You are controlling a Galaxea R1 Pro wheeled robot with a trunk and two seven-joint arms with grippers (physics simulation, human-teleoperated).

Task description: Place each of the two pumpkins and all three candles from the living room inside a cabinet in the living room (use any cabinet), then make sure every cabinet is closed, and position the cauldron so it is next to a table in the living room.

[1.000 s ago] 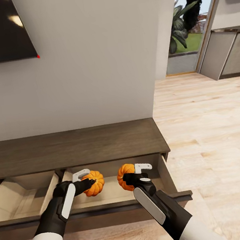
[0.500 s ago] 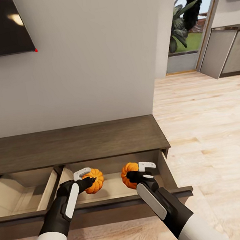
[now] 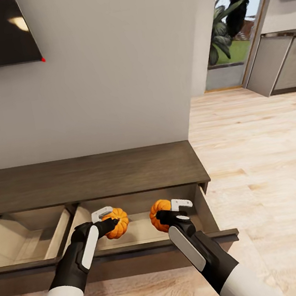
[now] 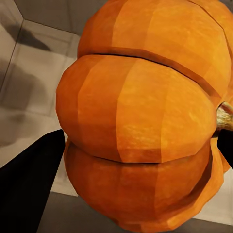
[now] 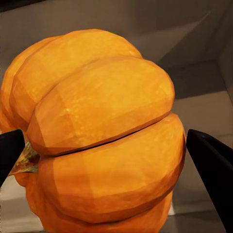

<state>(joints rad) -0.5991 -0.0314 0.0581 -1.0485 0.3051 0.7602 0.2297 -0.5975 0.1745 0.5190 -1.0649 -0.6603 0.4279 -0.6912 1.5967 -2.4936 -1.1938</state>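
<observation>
Against the pale wall stands the low dark cabinet (image 3: 95, 177) with its drawers pulled open. Inside its right drawer (image 3: 141, 232), the left gripper (image 3: 106, 220) is clamped on one pumpkin (image 3: 117, 222), and the right gripper (image 3: 174, 213) on the other pumpkin (image 3: 159, 214) just beside it.

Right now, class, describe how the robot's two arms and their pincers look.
Both arms have white rounded forearm shells, then black wrist sections carrying a long white oval panel. The left pincer and right pincer each show a pale grey bracket-like finger and black fingers. No cables show.
</observation>
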